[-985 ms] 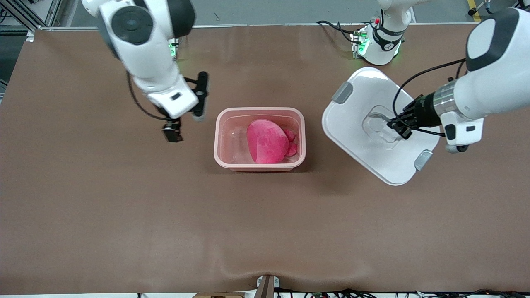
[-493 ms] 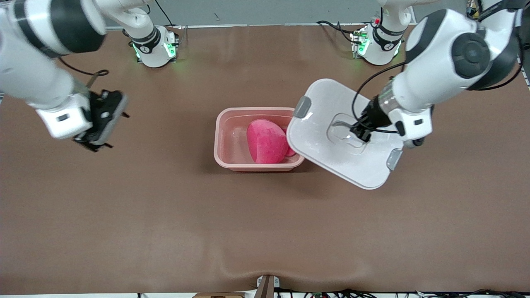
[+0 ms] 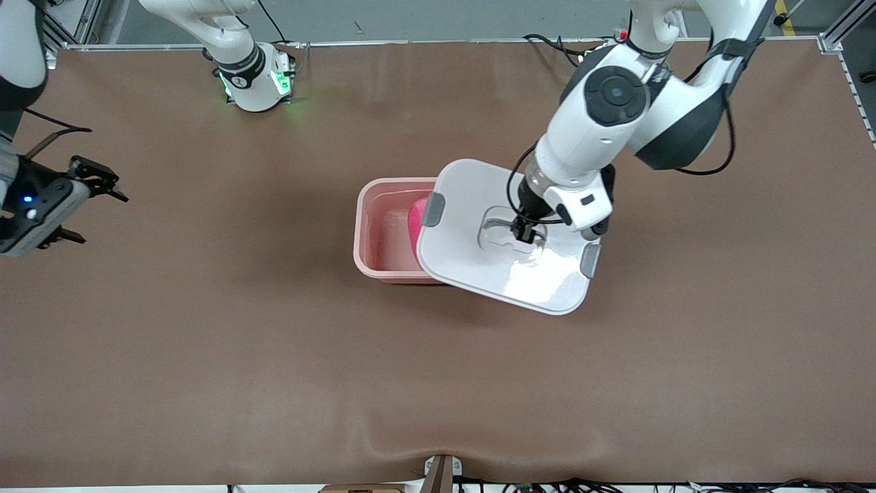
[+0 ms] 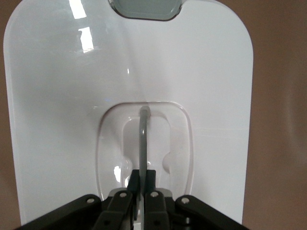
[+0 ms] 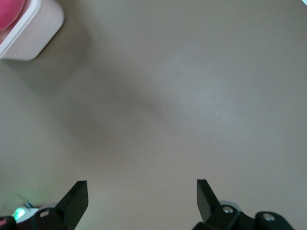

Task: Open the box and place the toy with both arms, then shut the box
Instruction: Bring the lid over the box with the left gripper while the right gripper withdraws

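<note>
At the middle of the brown table (image 3: 205, 356) sits the pale pink, rounded rectangular plastic box base (image 3: 373, 236), open at the top, its walls slightly translucent and glossy. Inside it lies the bright pink plush toy (image 3: 415, 218), of which only a narrow strip shows at the edge of the lid.

Over the part of the base toward the left arm's end of the table hangs the white plastic lid (image 3: 472, 274), a rounded rectangle with a shiny surface that catches the ceiling lights. It is turned at a slight angle to the base and covers roughly half of it, the rest jutting out past the base's rim. Two grey clips sit on its short sides, one (image 3: 433, 209) over the base's opening, the other (image 3: 590, 260) out over the bare table. In the middle of the lid is a shallow clear recess (image 4: 182, 139) holding a thin clear handle (image 4: 143, 139) that stands up on edge.

The left gripper (image 3: 525, 233) is clenched on this handle, its two black fingers (image 4: 125, 191) pressed together on either side of the thin strip.

The right gripper (image 3: 92, 181) waits over the bare table near the right arm's end, well apart from the box, its fingers (image 5: 76, 199) spread wide with nothing between them.
</note>
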`<state>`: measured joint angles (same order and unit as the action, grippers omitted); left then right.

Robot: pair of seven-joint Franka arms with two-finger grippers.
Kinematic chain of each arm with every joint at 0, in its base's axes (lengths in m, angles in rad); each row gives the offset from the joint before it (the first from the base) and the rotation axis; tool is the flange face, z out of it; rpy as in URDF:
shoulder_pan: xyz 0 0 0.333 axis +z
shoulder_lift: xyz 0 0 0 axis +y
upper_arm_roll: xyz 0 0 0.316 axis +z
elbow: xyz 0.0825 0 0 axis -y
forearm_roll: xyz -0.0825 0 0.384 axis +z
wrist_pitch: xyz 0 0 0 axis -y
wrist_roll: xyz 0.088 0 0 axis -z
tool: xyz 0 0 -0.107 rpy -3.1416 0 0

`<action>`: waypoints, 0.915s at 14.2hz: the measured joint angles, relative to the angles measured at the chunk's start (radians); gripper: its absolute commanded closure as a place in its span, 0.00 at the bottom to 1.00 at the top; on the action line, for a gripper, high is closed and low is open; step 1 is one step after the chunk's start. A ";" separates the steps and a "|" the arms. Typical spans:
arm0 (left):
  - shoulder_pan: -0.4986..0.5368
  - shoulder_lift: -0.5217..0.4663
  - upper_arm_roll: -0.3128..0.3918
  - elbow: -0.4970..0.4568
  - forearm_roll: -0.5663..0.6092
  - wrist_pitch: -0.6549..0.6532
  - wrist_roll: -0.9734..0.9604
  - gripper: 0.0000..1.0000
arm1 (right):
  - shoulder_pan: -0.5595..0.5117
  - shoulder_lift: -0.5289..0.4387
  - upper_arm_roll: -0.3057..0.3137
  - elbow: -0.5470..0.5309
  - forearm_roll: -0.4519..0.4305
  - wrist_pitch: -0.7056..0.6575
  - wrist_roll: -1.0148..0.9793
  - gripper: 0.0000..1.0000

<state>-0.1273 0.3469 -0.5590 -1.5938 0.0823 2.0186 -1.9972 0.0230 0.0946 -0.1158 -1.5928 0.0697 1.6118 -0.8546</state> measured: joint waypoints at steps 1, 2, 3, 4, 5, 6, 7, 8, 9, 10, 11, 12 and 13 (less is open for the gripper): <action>-0.020 0.015 0.000 0.000 0.030 0.017 -0.052 1.00 | -0.001 -0.008 -0.001 0.005 0.001 -0.003 0.056 0.00; -0.044 0.029 0.000 0.000 0.065 0.030 -0.113 1.00 | 0.000 -0.018 0.000 0.008 0.001 -0.008 0.108 0.00; -0.068 0.041 0.000 0.000 0.097 0.040 -0.174 1.00 | 0.001 -0.028 0.002 0.012 0.001 -0.016 0.144 0.00; -0.091 0.051 -0.001 0.000 0.123 0.047 -0.232 1.00 | 0.002 -0.039 0.003 0.013 0.001 -0.036 0.168 0.00; -0.111 0.058 0.000 0.000 0.140 0.052 -0.282 1.00 | 0.000 -0.048 0.002 0.017 0.001 -0.061 0.184 0.00; -0.128 0.062 0.000 0.000 0.148 0.055 -0.320 1.00 | -0.004 -0.054 0.000 0.028 0.001 -0.092 0.208 0.00; -0.144 0.066 0.000 0.000 0.158 0.060 -0.356 1.00 | -0.011 -0.061 -0.002 0.039 0.001 -0.122 0.250 0.00; -0.160 0.070 0.000 0.000 0.180 0.063 -0.401 1.00 | -0.015 -0.068 -0.004 0.049 0.001 -0.141 0.307 0.00; -0.174 0.076 0.000 0.000 0.214 0.064 -0.450 1.00 | -0.015 -0.076 -0.005 0.053 0.001 -0.155 0.374 0.00; -0.186 0.083 0.000 0.000 0.248 0.064 -0.496 1.00 | -0.015 -0.083 -0.003 0.053 0.001 -0.167 0.444 0.00; -0.200 0.094 0.000 0.000 0.275 0.065 -0.535 1.00 | -0.015 -0.086 -0.001 0.053 0.001 -0.175 0.507 0.00; -0.217 0.106 0.000 0.002 0.292 0.068 -0.567 1.00 | -0.015 -0.087 0.001 0.053 -0.004 -0.177 0.554 0.00; -0.235 0.120 0.001 0.009 0.300 0.073 -0.596 1.00 | -0.015 -0.087 0.002 0.052 -0.016 -0.176 0.580 0.00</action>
<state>-0.3623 0.4673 -0.5585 -1.5849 0.3823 2.0918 -2.5931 0.0078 0.0079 -0.1142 -1.5408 0.0537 1.4354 -0.2746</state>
